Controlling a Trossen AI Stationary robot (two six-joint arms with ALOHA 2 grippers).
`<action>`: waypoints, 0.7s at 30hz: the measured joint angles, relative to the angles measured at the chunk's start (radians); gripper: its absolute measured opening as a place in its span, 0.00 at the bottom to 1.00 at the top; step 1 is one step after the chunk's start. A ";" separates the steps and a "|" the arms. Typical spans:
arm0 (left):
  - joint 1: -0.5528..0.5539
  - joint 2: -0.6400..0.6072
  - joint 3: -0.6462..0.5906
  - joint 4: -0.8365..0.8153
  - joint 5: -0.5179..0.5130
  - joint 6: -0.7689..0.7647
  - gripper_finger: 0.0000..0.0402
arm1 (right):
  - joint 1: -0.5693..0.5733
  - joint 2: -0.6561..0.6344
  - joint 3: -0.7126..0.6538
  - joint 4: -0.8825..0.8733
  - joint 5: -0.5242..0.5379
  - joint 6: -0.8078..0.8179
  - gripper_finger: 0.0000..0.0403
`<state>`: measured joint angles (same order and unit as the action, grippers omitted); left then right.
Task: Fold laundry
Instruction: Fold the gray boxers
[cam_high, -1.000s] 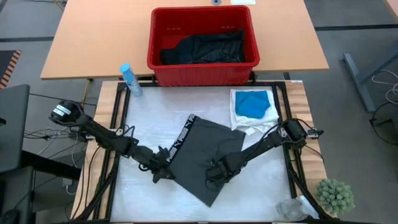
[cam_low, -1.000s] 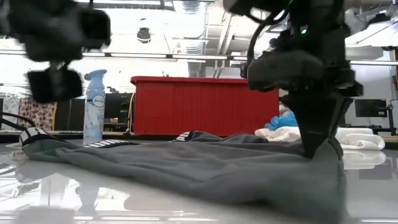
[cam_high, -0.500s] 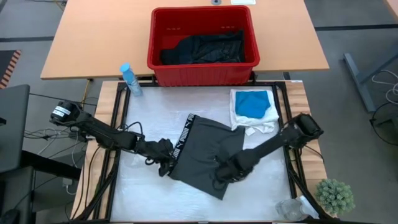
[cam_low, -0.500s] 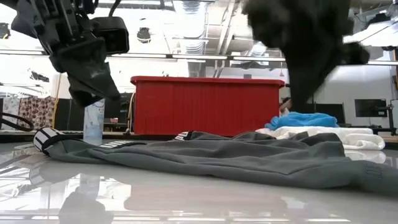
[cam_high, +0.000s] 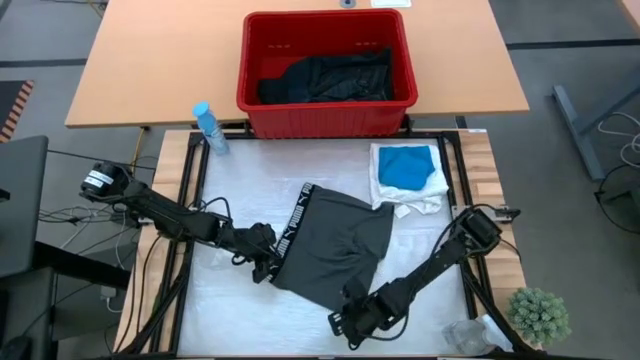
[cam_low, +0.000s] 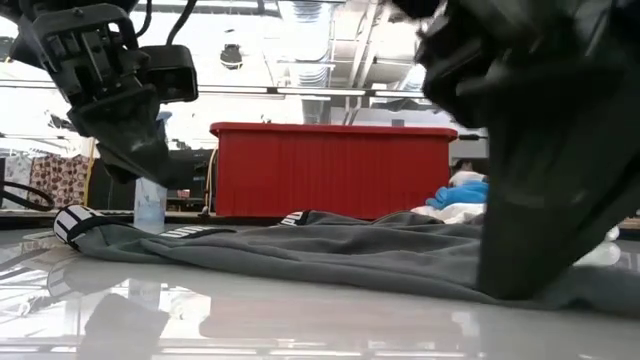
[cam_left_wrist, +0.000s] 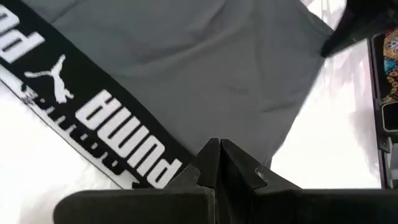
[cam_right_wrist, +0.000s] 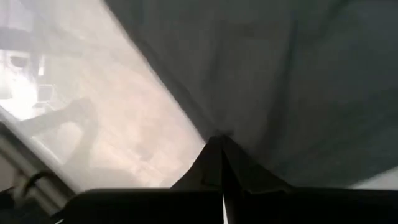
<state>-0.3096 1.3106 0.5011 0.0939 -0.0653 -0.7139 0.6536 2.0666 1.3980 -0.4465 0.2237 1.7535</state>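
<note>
Lying spread at the centre of the high view: dark grey boxer briefs (cam_high: 335, 245), flat on the white surface (cam_high: 240, 175), black lettered waistband (cam_high: 290, 235) facing frame left.

Left end effector (cam_high: 266, 270): sitting at the lower end of the waistband, left of centre in the high view; fingers pressed together, held above the waistband edge in the left wrist view, with the grey fabric (cam_left_wrist: 205, 74) stretching away beyond the tips.

Right end effector (cam_high: 352, 318): sitting at lower centre of the high view, at the lower corner of the briefs; fingers meeting in a point on the fabric edge (cam_right_wrist: 273, 93) in the right wrist view, gripping that corner. Low view: pressing down on the garment's hem at frame right (cam_low: 530, 230).

Resting at centre right of the high view, well apart from the briefs' waistband and just beside their upper right edge: small teal garment (cam_high: 406, 166), lying on top of a white garment (cam_high: 415, 197).

Standing at upper centre, on the tan wooden surface (cam_high: 150, 60) behind the white one: red plastic basket (cam_high: 325, 110), holding black garments (cam_high: 330, 75).

Standing at upper left of the white surface: blue spray bottle (cam_high: 209, 127).

Sitting at lower right corner of the high view: small green plant (cam_high: 540, 312).
</note>
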 joint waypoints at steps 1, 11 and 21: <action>0.000 0.000 0.000 0.004 -0.002 0.000 0.00 | 0.007 0.002 0.002 -0.001 -0.007 0.011 0.04; -0.001 0.000 0.000 0.007 -0.077 -0.012 0.00 | 0.118 0.011 0.004 -0.043 -0.049 0.192 0.04; 0.042 0.000 0.000 0.160 -0.132 0.049 0.00 | 0.170 -0.006 0.001 -0.078 -0.030 0.289 0.06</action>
<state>-0.2678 1.3106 0.5011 0.2534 -0.1971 -0.6646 0.8233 2.0602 1.3993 -0.5247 0.1934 2.0426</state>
